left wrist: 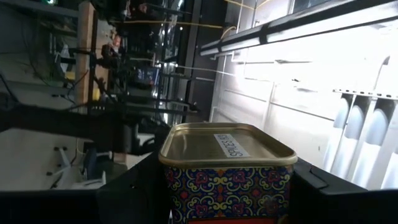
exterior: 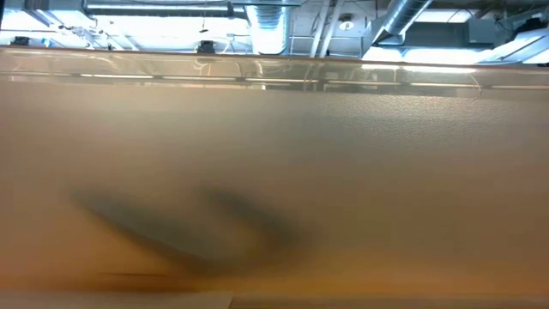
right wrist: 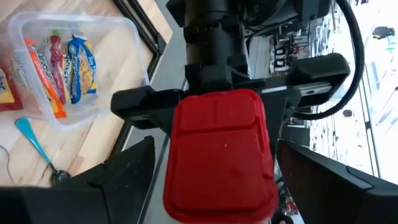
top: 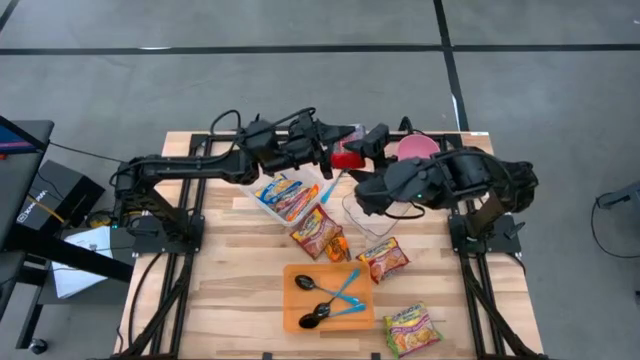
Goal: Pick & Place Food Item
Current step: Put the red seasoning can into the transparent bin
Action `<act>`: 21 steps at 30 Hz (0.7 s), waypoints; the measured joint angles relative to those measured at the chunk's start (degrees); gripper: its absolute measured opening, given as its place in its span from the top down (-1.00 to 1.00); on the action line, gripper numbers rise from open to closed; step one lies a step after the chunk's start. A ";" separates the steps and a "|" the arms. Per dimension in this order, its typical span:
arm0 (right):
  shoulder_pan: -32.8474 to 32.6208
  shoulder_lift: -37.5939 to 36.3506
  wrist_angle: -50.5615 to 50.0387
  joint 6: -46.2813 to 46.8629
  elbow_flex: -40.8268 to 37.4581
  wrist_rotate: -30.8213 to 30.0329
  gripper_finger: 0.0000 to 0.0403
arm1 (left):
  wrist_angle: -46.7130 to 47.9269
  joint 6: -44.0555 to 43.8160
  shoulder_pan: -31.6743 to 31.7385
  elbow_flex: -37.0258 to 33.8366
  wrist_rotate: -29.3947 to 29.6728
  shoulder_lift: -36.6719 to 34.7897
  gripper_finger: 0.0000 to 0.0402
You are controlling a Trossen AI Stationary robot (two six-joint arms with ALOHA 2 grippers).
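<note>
In the high view the left gripper (top: 330, 152) holds a red-lidded tin (top: 347, 158) above the table's (top: 240, 290) far edge, facing the right gripper (top: 372, 143). The left wrist view shows its fingers (left wrist: 134, 193) clamped on the tin's patterned sides. In the right wrist view the right gripper's fingers (right wrist: 127, 171) stand wide apart around the red lid without touching it.

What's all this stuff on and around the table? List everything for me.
Tin: one, red end and patterned sides, held in the air over the table's far side.
Clear tub: one, holding noodle packets, far left of centre.
Second clear tub: one, beside the first, looks empty.
Loose noodle packets: three, yellow and red, mid-table to the near right.
Orange board: one, near edge.
Spoons: four, black with blue handles, three on the board and one by the clear tub.
Pink bowl: one, far right.
Left pincer: clamped on the tin.
Right pincer: open, fingers either side of the tin.
</note>
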State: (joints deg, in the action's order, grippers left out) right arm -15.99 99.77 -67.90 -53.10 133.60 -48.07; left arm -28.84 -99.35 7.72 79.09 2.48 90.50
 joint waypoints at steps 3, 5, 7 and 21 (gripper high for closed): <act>0.00 0.04 0.24 0.12 0.00 -0.54 -0.62 | -0.02 0.00 -0.46 0.00 -0.02 0.00 0.06; 0.03 0.56 0.85 0.16 0.07 -1.83 -0.62 | -0.05 -0.05 -0.70 0.00 -0.09 0.00 0.06; 0.05 1.15 1.14 0.16 -0.02 -3.06 -0.59 | -0.06 0.01 -0.74 0.01 -0.53 -0.02 0.06; -1.09 2.82 0.58 0.58 -0.02 -6.58 -0.12 | 0.40 0.33 -0.52 0.00 -0.79 -0.02 0.06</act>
State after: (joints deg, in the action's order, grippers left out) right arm -17.08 102.59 -67.32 -52.52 133.58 -54.66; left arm -28.44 -99.02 7.20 79.09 1.69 90.48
